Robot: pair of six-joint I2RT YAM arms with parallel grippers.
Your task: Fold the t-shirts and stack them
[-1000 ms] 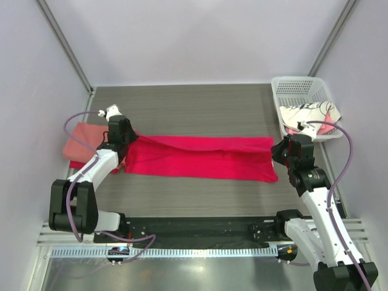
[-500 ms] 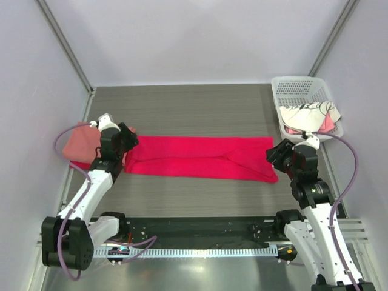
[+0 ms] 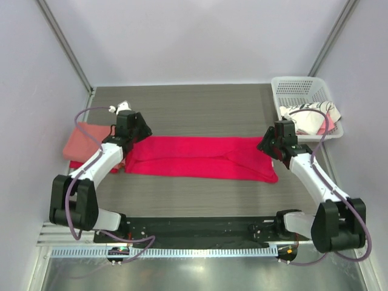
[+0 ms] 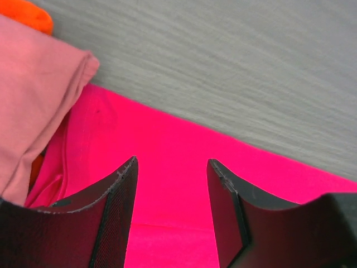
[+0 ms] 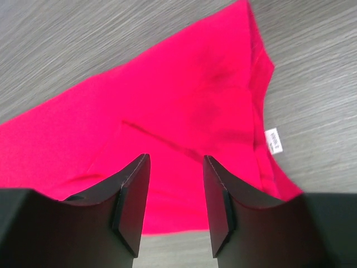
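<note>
Now left fingers (image 4: 114, 223) and right fingers (image 5: 133, 204) gape above the crimson t-shirt (image 3: 200, 156)

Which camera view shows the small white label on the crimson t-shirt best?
The right wrist view: the label lies close and sharp at the edge of the crimson t-shirt. In the top external view it is too small to find. The left wrist view shows only the shirt's other end, no label.

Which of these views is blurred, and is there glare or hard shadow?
Top external view: even light, sharp, glare on the metal sheet at the near edge. Left wrist view: the bright crimson cloth t-shirt glows oversaturated, its folds barely visible. Right wrist view: grey table grain smeared, small white label unreadable.
</note>
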